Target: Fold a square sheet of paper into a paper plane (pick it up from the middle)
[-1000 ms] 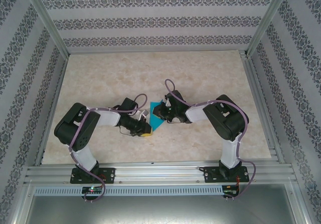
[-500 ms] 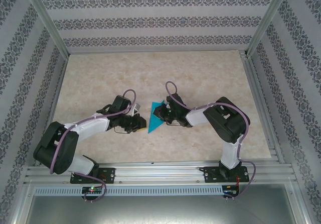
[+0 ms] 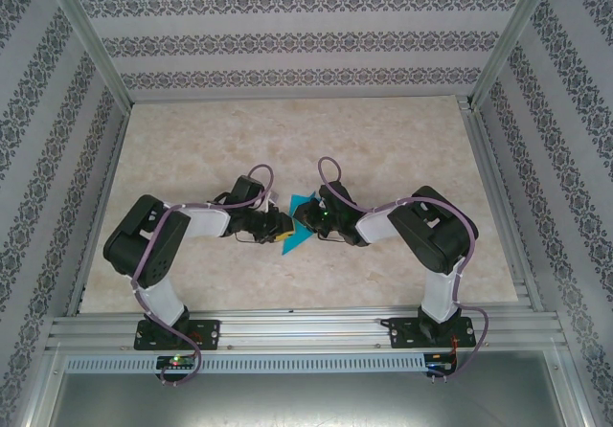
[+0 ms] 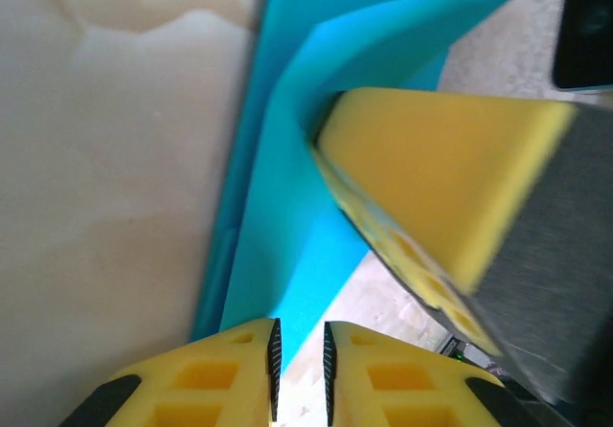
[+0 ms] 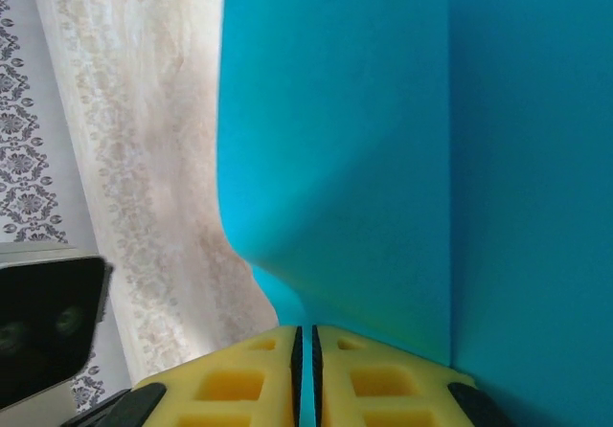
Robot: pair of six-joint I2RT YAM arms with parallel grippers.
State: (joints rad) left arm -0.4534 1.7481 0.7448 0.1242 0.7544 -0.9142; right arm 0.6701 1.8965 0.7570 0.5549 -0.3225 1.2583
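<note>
Light: bright, even, from above.
Shadows: faint, soft-edged, on table (image 3: 383, 149).
Blur: wrist views soft up close.
Paper (image 5: 364, 140): one fold shaded darker.

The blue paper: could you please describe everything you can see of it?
The paper is thin, plain, matte turquoise, folded into a pointed, layered shape with a sharp crease and one flap curving up. It lies in the middle of the table, between the two arms. The right claw is shut on one edge. The left claw, jaws slightly parted, straddles its lower tip.
</note>
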